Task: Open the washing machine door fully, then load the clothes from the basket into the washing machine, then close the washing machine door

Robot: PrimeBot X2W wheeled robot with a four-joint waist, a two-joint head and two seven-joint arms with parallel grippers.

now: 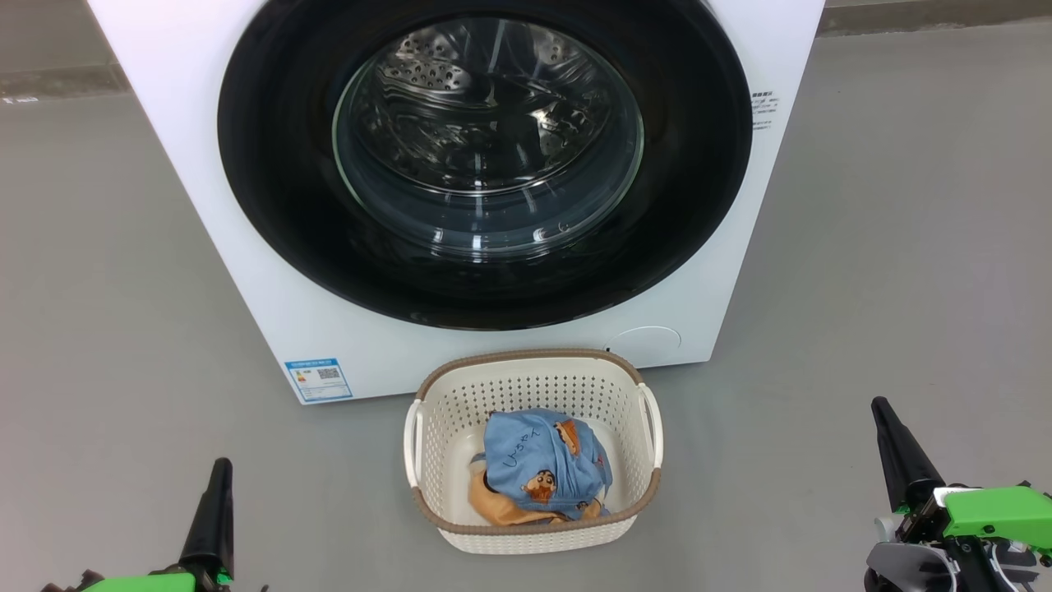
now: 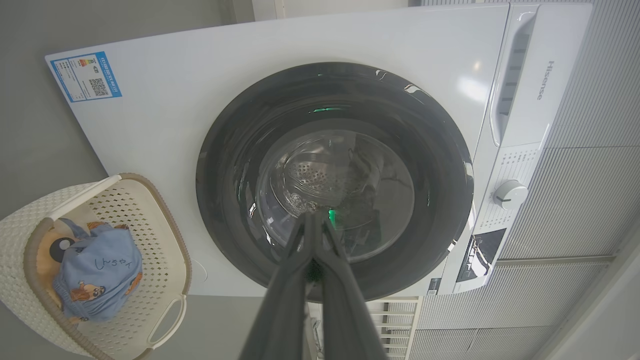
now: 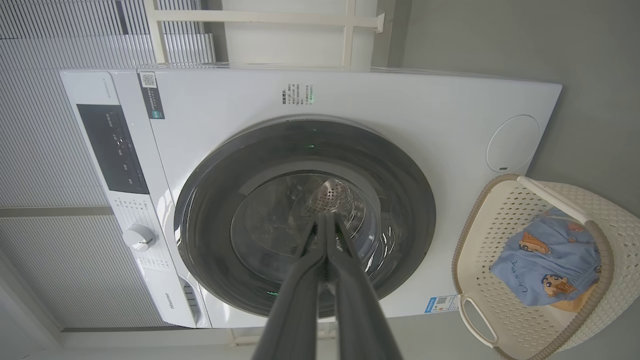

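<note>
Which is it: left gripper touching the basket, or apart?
Apart. The head view shows the left gripper at the lower left, with a wide stretch of bare grey floor between it and the basket.

The head view's upper edge cuts off the top of the big white boxy washing machine [image 1: 246,271] and of its round door [image 1: 271,181] with the glossy black rim. Print on the blue label sticker [image 1: 318,379], lower left of the machine, is too small to read. In the cream-white perforated plastic basket [image 1: 526,386], the light blue printed clothes [image 1: 538,464] cover most of an orange cloth, and its extent cannot be told. The bottom edge cuts off the dark-fingered left gripper [image 1: 220,470] at lower left and the right gripper [image 1: 883,411] at lower right.
</note>
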